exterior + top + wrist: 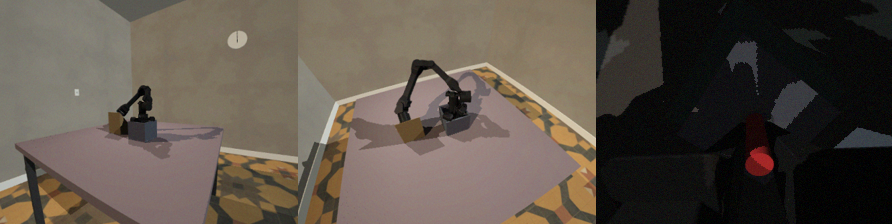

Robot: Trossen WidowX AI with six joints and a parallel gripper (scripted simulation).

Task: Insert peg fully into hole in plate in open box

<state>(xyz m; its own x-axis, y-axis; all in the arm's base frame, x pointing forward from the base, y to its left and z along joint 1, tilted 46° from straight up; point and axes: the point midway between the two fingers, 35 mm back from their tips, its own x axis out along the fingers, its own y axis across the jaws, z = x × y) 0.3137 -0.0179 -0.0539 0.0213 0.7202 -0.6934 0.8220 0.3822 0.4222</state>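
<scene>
One tool, nearly shut, grips the red peg inside the box; no writing shows.

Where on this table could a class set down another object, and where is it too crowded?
Free patches: the wide near half of the table, in front of the blue box and brown block, and the right side past the box. Crowded: the far middle, where the gripper reaches into the box beside the block.

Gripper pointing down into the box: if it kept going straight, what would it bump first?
Probably the plate at the box's bottom. The gripper holds the red peg, so the peg would meet it first; depth is unclear.
</scene>
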